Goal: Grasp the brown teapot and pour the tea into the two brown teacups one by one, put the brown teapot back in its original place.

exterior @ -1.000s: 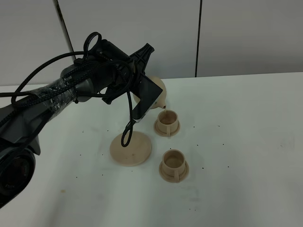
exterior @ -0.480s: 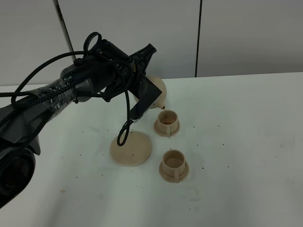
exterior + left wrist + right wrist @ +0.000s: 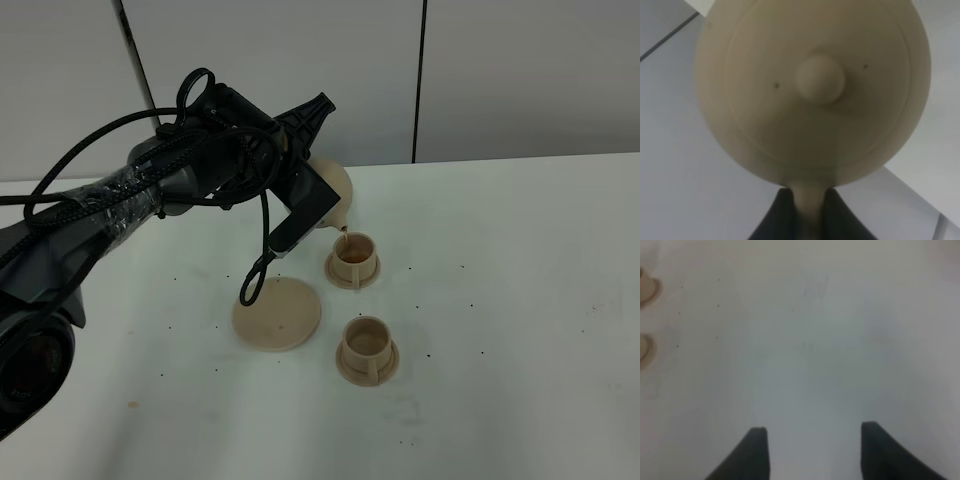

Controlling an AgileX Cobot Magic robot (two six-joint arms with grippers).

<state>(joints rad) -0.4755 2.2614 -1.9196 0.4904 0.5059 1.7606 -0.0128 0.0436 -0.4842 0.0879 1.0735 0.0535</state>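
In the exterior high view my left gripper (image 3: 316,200) holds the brown teapot (image 3: 334,186) tipped forward in the air. Its spout points down over the far teacup (image 3: 352,259), and a thin stream of tea runs into that cup. The near teacup (image 3: 367,349) stands apart in front of it. The round tan plate (image 3: 277,314) lies bare to their left. In the left wrist view the teapot (image 3: 812,90) fills the frame, lid knob facing the camera, with the left gripper (image 3: 809,216) shut on its handle. The right gripper (image 3: 812,450) is open over bare table.
A black cable loop (image 3: 254,285) hangs from the left arm above the plate's far edge. The white table (image 3: 520,300) stretches to the right of the cups. Both cups (image 3: 646,320) show at the edge of the right wrist view. A grey wall stands behind.
The teapot has tipped a little further over the far teacup, and a stream of tea now falls from its spout. The hanging cable loop has swung left.
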